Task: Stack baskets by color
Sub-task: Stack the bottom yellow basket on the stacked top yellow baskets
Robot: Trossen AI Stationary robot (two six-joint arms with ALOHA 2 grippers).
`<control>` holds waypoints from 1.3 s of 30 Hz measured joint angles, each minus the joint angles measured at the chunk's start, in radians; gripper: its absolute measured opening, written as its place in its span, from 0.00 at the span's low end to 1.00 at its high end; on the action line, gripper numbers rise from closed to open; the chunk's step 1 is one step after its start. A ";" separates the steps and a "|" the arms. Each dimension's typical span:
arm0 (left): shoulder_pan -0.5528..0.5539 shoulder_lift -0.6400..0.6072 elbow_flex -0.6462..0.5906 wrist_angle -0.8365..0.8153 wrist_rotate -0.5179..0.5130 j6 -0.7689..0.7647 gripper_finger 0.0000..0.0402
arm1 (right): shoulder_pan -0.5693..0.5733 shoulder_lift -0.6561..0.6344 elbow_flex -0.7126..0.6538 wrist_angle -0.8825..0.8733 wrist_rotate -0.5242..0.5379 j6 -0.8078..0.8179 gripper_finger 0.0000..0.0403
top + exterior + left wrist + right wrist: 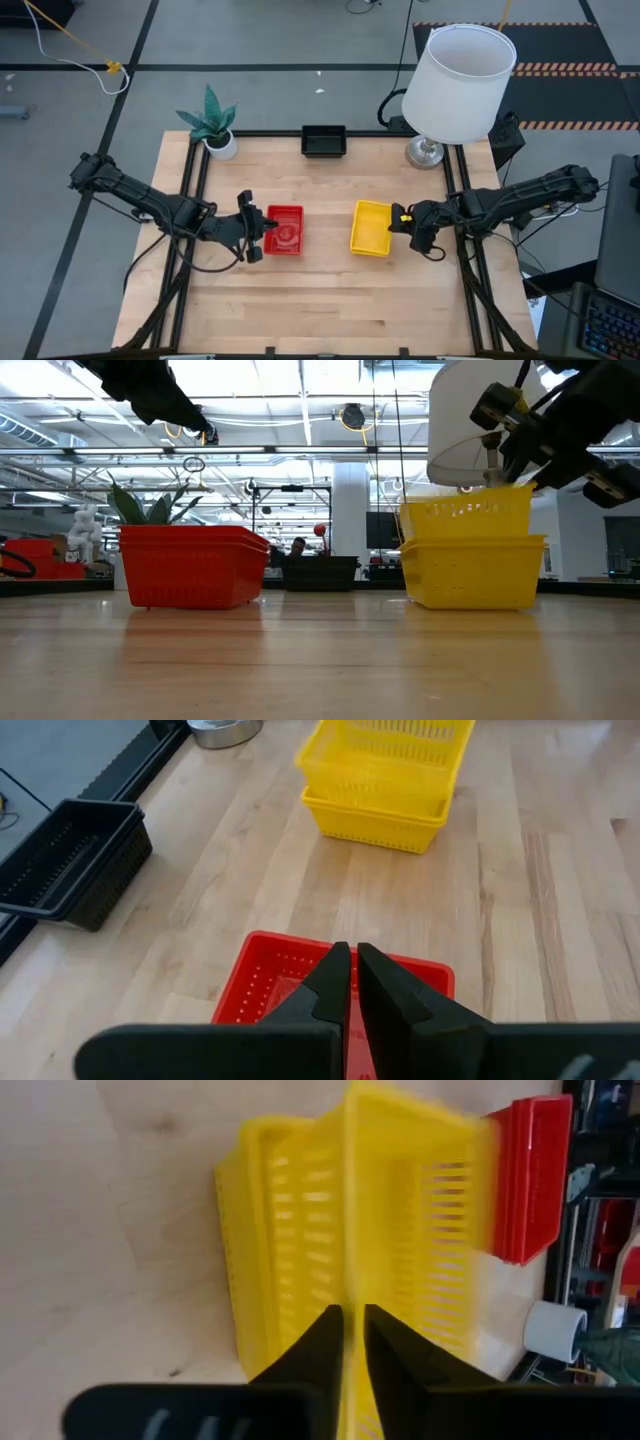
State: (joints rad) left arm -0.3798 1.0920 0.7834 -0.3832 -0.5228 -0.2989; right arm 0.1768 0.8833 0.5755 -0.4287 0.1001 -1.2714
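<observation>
High view: red baskets (285,229) stacked at centre-left of the worktop (330,310), yellow baskets (371,228) at centre-right, black baskets (323,141) at upper centre by the back edge. Left gripper (254,229) just beside the left edge of the red stack. Right gripper (402,222) at the right rim of the yellow stack. Plant pot (221,146) at upper left, lampshade (458,82) at upper right.

Low view: top yellow basket (466,520) raised and tilted above the lower ones, not yet seated. Red stack (190,565) settled at left.

Left wrist view: jaws closed on nothing, tips together over the red basket (290,985); yellow stack (385,775) at top centre, black stack (70,860) at far left.

Right wrist view: jaws nearly together on the wall of the top yellow basket (400,1230); red stack (530,1175) at upper right.

Step in hand, as judged: seating the last yellow basket. Next move calls for lowering it level into the stack, then parting the jaws and lifting clear.
</observation>
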 joint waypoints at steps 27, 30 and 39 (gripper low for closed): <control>0.000 0.000 0.000 0.000 0.009 0.002 0.06 | 0.048 -0.013 0.001 0.030 0.165 1.621 0.12; 0.000 0.000 0.000 0.000 0.009 0.002 0.06 | 0.060 -0.012 0.001 -0.022 0.183 1.709 0.09; 0.000 0.000 0.000 0.000 0.009 0.002 0.06 | 0.067 0.041 0.000 -0.098 0.247 1.866 0.00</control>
State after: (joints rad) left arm -0.3798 1.0920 0.7834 -0.3836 -0.5137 -0.2965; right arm 0.2436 0.9243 0.5752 -0.5272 0.3472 0.5947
